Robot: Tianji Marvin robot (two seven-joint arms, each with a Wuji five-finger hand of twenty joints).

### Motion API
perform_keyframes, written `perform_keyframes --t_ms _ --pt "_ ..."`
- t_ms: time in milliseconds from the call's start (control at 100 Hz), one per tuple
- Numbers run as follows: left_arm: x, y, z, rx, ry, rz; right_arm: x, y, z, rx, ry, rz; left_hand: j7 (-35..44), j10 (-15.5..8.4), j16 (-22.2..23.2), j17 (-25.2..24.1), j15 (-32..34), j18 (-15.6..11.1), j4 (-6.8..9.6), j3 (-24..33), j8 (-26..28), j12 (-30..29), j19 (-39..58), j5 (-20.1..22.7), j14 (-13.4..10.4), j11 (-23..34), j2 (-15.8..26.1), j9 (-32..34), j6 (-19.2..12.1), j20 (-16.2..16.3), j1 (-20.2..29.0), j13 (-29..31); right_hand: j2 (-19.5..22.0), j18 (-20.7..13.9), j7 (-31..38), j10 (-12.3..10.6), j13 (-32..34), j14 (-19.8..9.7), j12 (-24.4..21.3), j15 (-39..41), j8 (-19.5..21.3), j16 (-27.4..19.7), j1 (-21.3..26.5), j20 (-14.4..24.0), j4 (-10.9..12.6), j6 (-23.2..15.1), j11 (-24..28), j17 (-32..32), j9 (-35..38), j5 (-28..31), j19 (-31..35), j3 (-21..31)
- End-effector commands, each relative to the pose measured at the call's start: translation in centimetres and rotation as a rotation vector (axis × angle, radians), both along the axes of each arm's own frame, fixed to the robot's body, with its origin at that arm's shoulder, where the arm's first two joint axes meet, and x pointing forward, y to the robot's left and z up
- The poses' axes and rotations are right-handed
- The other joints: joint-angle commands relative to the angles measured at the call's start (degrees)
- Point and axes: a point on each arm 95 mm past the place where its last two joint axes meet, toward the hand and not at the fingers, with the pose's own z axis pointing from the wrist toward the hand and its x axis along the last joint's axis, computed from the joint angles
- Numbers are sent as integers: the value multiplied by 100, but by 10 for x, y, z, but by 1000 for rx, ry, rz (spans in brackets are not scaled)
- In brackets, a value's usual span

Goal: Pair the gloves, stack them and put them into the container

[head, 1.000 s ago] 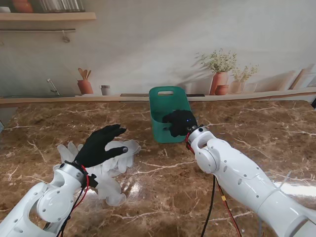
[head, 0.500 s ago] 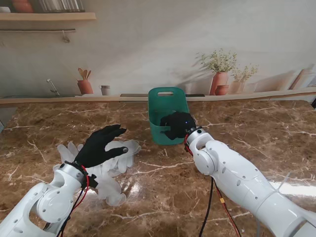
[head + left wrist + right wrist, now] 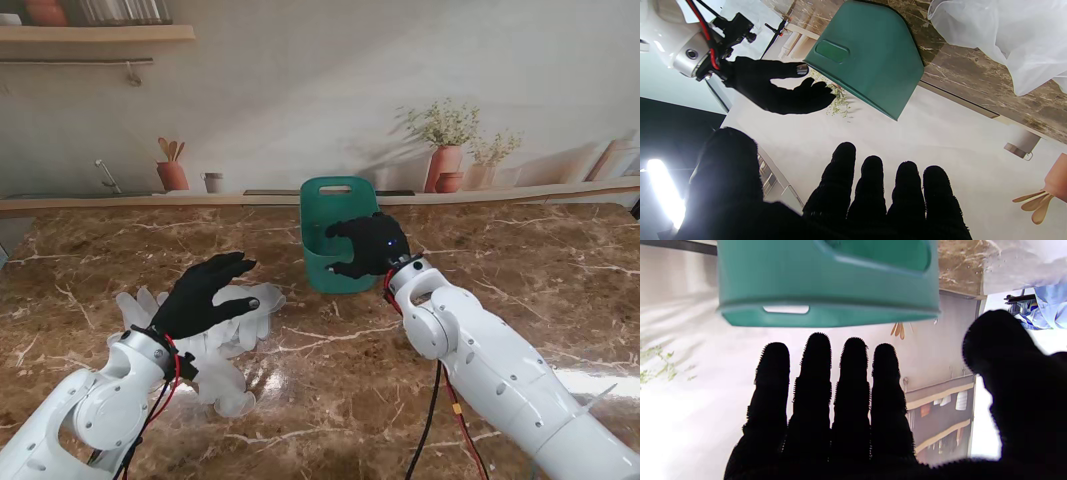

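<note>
Standing off to the side here. From the stand camera: the translucent white gloves (image 3: 215, 335) are lying in a loose pile on the marble desk (image 3: 520, 260), on the robot's left side. The left hand (image 3: 205, 295) floats over them with fingers spread and nothing in it. The right hand (image 3: 368, 245) hangs in front of the green container (image 3: 335, 215), fingers loosely curled, also holding nothing that I can see.

Left wrist camera: the left hand's fingers (image 3: 870, 186) are side by side with the thumb well out. It catches a corner of the gloves (image 3: 1003, 36), and up close they're thin, filmy plastic — floppy, nearly weightless, probably slippery and clingy. I'd guess you pinch them at the cuff end, or press flat and slide, rather than scoop from the middle. This view also shows the right hand (image 3: 780, 88) from the side, thumb and fingers apart with clear air between them — the stand view can't settle that.

Right wrist camera: four fingers (image 3: 816, 390) together, thumb off to one side, pointing at the container (image 3: 826, 280), whose handle slot and rim are plain. Whether anything is already inside the bin, none of the views tell me.
</note>
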Motion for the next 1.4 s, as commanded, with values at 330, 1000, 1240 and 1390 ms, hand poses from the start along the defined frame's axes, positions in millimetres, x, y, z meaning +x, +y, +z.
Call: perform_keyframes --t_ms 330,1000,1240,1390 --pt "0 -2 0 13 13 -26 -55 -32 5 96 6 12 -36 -133 -74 -55 -128 -114 181 -160 46 -54 -200 79 -275 -119 138 -142 -77 -70 61 -162 725 -599 -471 66 -710 -310 -681 -502 -32 -758 -538 -280 768 162 -486 -420 -581 -424 -885 -1270" --pt "15 6 3 263 153 -263 -103 -61 -56 210 172 -99 652 -332 -85 -193 -215 -46 180 85 338 7 -1285 399 -468 -21 -1447 -288 -1112 -60 1334 -478 814 -577 -468 146 -723 -265 -770 -449 -121 -821 -490 -406 748 201 -467 -430 -571 -379 -823 -1071" --pt "-1 15 -4 360 249 -361 -107 -61 -55 218 168 -105 1201 -235 -141 -153 -391 -72 -245 2982 545 -30 -2530 929 -488 -74 -2785 -462 -1258 307 303 -864 837 -561 -441 152 -704 -269 -744 -432 -116 -808 -436 -412 759 191 -444 -430 -543 -369 -793 -1119" --pt "-16 19 -9 388 286 -397 -109 -61 -54 220 165 -105 1276 -228 -130 -146 -422 -52 -299 2979 583 -29 -2588 1040 -481 -67 -2929 -410 -1288 236 233 -890 851 -560 -417 146 -690 -282 -718 -425 -109 -801 -404 -413 762 177 -422 -423 -508 -340 -775 -1139"
